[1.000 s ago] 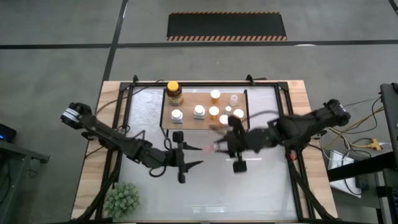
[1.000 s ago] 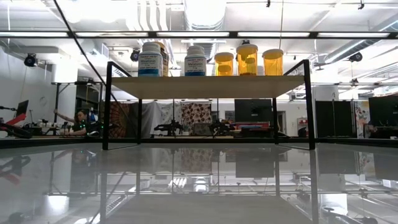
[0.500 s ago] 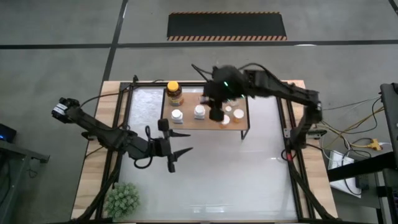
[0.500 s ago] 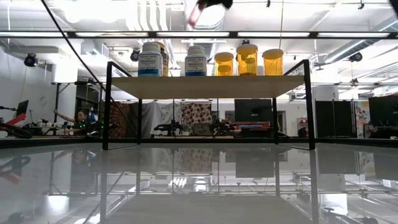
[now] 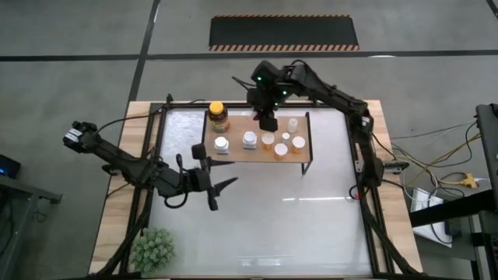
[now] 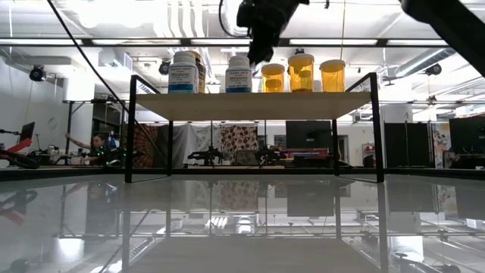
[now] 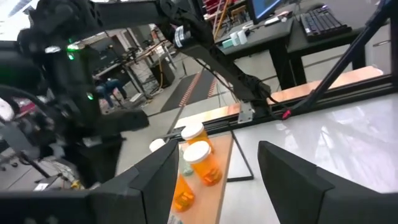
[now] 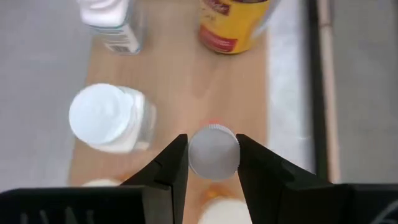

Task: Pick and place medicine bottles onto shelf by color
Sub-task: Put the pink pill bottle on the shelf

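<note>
Left gripper point(image 5: 220, 189) hovers high over the glass table point(image 5: 311, 225), near-left of the shelf point(image 5: 233, 152), fingers spread wide, nothing between them. On the shelf: amber jar point(image 5: 219, 116) at the far-left corner, two white bottles point(image 5: 222, 145) along the near edge, orange pale-capped bottles point(image 5: 280, 149) and tiny pale ones toward the right. Right gripper point(image 8: 213, 155) sits above the shelf's far middle, fingers pinching a small white-capped bottle point(image 8: 213, 151) by its cap.
</note>
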Controlling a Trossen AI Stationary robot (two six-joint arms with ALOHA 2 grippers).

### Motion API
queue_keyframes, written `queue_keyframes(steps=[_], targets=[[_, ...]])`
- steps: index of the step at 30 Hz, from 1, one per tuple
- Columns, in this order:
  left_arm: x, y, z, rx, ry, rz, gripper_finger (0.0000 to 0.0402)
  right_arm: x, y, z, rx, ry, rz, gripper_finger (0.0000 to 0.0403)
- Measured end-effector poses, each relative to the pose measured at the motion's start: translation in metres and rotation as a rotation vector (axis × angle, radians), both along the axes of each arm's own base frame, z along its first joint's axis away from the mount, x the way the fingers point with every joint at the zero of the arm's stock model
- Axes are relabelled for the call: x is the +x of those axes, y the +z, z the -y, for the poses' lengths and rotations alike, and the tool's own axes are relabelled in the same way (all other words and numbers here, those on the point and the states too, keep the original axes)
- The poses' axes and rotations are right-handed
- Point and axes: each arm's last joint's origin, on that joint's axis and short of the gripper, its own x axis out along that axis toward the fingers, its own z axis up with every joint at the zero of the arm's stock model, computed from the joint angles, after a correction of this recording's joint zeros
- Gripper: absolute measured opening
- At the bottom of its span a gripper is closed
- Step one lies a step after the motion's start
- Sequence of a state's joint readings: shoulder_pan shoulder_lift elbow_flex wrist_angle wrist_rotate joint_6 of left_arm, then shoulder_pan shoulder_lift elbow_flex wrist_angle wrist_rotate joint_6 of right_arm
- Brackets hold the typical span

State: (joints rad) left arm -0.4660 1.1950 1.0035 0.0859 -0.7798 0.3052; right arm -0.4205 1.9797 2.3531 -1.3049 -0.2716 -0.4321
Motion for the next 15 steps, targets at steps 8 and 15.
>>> queue_keyframes(steps=[8,15], targets=[[0.0,0.0,-0.001,0.02,0.021,-0.005,0.0203,0.011,-0.023,0.01,0.056,0.013,-0.041,0.0109],[0.0,0.0,-0.001,0.027,0.021,-0.007,0.0203,0.016,-0.033,0.012,0.079,-0.007,-0.067,0.0109]])
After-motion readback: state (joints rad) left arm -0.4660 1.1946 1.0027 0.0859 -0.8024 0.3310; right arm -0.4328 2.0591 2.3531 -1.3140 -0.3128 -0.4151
